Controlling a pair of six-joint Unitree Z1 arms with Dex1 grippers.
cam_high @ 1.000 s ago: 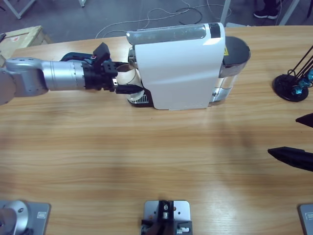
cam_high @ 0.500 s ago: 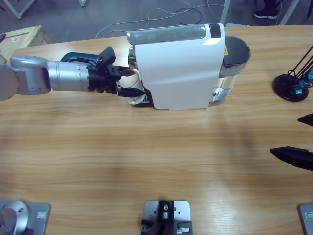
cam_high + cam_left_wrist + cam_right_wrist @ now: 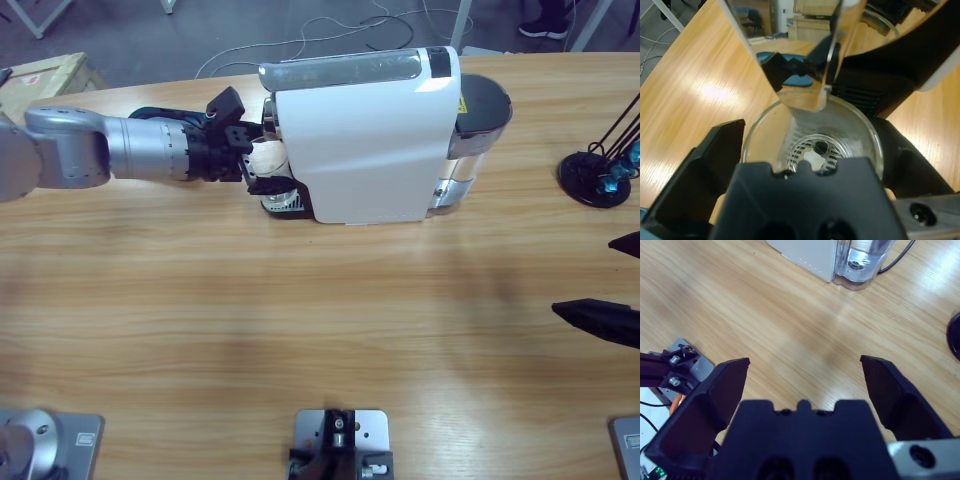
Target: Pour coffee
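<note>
Silver-grey left arm [image 3: 110, 150] entering from the left edge of the high view and reaching along the wooden tabletop [image 3: 300, 320] to the front of the white coffee machine [image 3: 365, 135]; left gripper [image 3: 262, 162] open around a clear glass tumbler [image 3: 812, 140], one black jaw on each side of its wall; tumbler upright on the machine's slotted drip grate [image 3: 812, 147], directly under the chrome spout [image 3: 807, 75]; coffee not discernible inside the tumbler, the grate showing through its base; clear water tank [image 3: 475, 125] at the machine's right end, also seen at the top of the right wrist view [image 3: 862, 262]; black stand [image 3: 598, 170] near the right edge of the tabletop, well apart from the machine; right gripper [image 3: 605, 290] at the right edge of the high view, released, its two jaws spread wide over bare tabletop, touching nothing.
</note>
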